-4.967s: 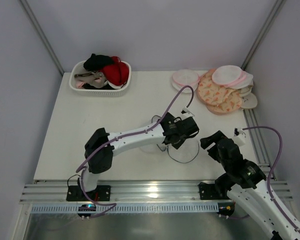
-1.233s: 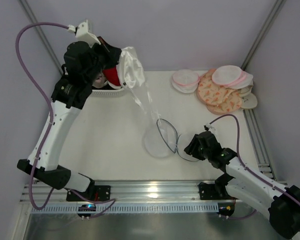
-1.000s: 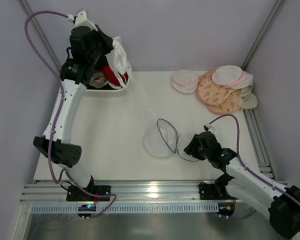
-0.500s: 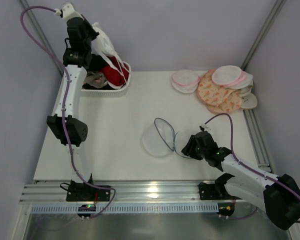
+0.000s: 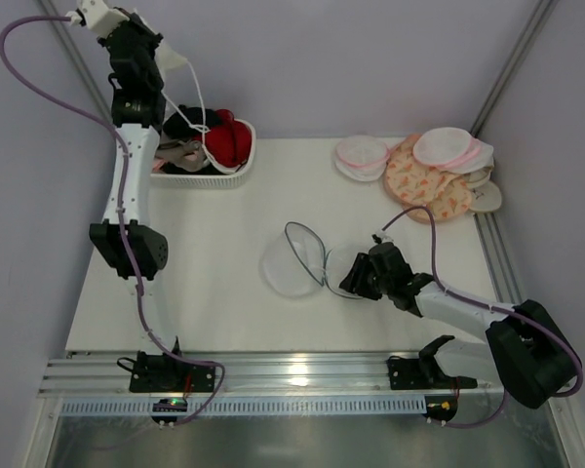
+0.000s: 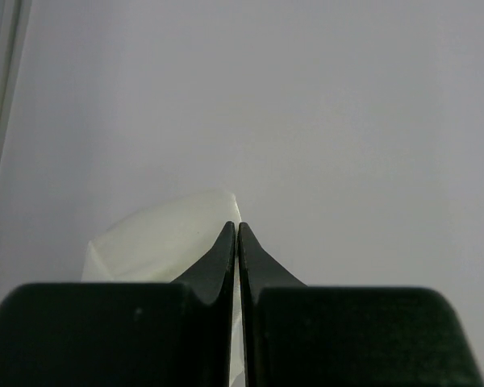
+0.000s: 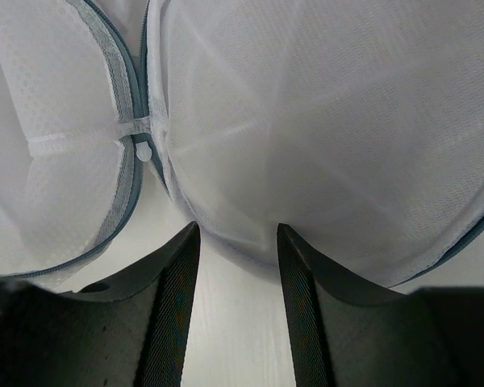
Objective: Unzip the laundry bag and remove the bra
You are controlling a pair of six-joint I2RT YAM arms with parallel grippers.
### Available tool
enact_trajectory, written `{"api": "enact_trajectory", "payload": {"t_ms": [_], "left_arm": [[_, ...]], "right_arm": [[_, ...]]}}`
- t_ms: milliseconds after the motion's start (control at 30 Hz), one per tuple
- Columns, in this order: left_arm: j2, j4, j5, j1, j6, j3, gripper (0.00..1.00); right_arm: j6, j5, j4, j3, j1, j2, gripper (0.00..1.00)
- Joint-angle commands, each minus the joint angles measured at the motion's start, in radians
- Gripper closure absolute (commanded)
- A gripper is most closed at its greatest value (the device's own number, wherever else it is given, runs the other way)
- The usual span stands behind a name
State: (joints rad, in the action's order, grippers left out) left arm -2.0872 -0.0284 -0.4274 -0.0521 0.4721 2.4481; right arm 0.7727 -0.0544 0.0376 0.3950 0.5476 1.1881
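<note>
White satin of the bra (image 6: 157, 238) is pinched in the left claw (image 6: 238, 230); I read its tips as pressed fully together on the fabric. From the top view, that arm is stretched up high toward the back-left corner, above the white basket (image 5: 236, 174). Thin bra straps (image 5: 193, 83) hang from the claw down to the basket's contents. I can't make out the cups from above.

Laundry bag (image 5: 285, 268) lies on the counter (image 5: 205, 244) near the middle, unzipped. The mesh shell gapes and the dark grey zipper rim (image 5: 302, 234) stands up as a loop.

Right claw (image 5: 351, 277) sits low, just right of the bag, tips pointing at it. On the right wrist view the fingers (image 7: 173, 282) are apart and the bag's mesh edge sits in the gap between the tips. I can't tell whether the pads touch it. White zipper pull (image 7: 143, 151) sits on the grey tape, upper left.

Basket holds a red garment (image 5: 229, 141) and a black garment (image 5: 180, 122). Round pouches (image 5: 429, 175) are stacked at the back right of the counter, well apart from the bag.
</note>
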Motion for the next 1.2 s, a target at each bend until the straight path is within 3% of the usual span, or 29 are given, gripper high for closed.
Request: {"api": "enact_trajectory", "payload": {"t_ms": [0, 367, 467, 567, 600, 667, 833, 1067, 1167], "left_arm": [[-0.054, 0.116, -0.019, 0.012, 0.023, 0.048, 1.0], [-0.145, 0.035, 0.003, 0.006, 0.079, -0.009, 0.99], [-0.158, 0.031, -0.016, -0.008, 0.071, -0.05, 0.83], [-0.175, -0.042, -0.024, -0.018, 0.072, -0.073, 0.52], [-0.172, -0.054, -0.024, -0.025, 0.072, -0.08, 0.3], [-0.16, -0.073, -0.024, -0.032, 0.072, -0.112, 0.11], [-0.001, -0.019, -0.02, -0.077, 0.071, -0.305, 0.03], [0.314, -0.008, 0.022, -0.198, 0.04, -0.578, 0.01], [0.471, -0.016, 0.045, -0.264, 0.033, -0.687, 0.01]], "right_arm": [[-0.039, -0.002, 0.035, -0.002, -0.003, 0.051, 0.52], [-0.035, -0.016, 0.002, -0.035, -0.002, 0.062, 0.52], [-0.035, -0.021, 0.004, -0.038, -0.003, 0.054, 0.53], [-0.033, -0.022, 0.01, -0.044, -0.002, 0.031, 0.53], [-0.033, -0.021, 0.016, -0.044, -0.003, 0.025, 0.53], [-0.033, -0.016, 0.021, -0.047, -0.002, 0.002, 0.53], [-0.03, 0.002, 0.048, -0.045, -0.002, -0.033, 0.52], [-0.012, 0.097, 0.116, -0.032, -0.002, -0.11, 0.32], [0.013, 0.143, 0.146, -0.027, 0.0, -0.171, 0.3]]}}
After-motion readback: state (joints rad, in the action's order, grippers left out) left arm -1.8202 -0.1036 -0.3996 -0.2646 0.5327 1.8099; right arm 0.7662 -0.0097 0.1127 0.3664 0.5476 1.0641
